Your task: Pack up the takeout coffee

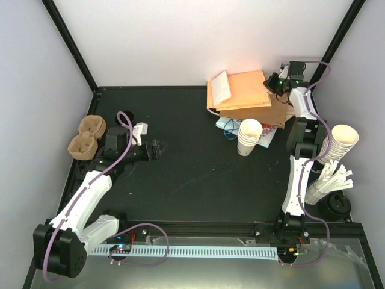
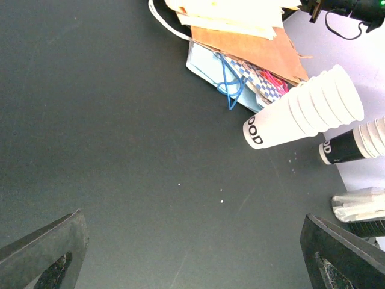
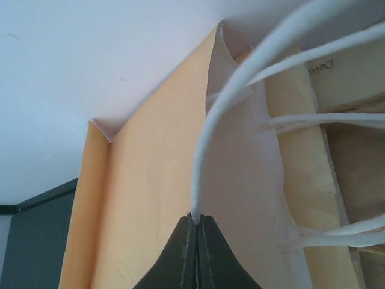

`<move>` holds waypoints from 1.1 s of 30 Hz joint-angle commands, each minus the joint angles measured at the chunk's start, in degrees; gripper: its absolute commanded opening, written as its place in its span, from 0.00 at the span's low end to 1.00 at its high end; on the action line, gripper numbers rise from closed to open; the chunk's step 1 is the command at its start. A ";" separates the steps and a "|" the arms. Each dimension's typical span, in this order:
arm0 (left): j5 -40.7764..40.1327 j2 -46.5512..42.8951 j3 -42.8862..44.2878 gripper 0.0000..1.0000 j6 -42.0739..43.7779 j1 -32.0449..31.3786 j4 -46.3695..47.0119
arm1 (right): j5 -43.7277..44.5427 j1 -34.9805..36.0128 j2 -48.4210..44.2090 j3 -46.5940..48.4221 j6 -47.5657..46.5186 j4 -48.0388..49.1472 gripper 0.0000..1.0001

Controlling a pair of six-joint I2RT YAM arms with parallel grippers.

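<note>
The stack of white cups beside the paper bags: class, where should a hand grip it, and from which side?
Probably grip the stack of white cups across the bottom cup's plain wall, below the ridged rims, coming from the open table on its left. It stands upright, and the paper bags crowd its far side.
</note>
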 commanded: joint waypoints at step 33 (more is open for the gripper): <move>-2.52 -22.45 6.93 0.99 -4.98 -0.27 -15.02 | 15.32 40.61 -70.48 -46.95 -5.07 7.85 0.02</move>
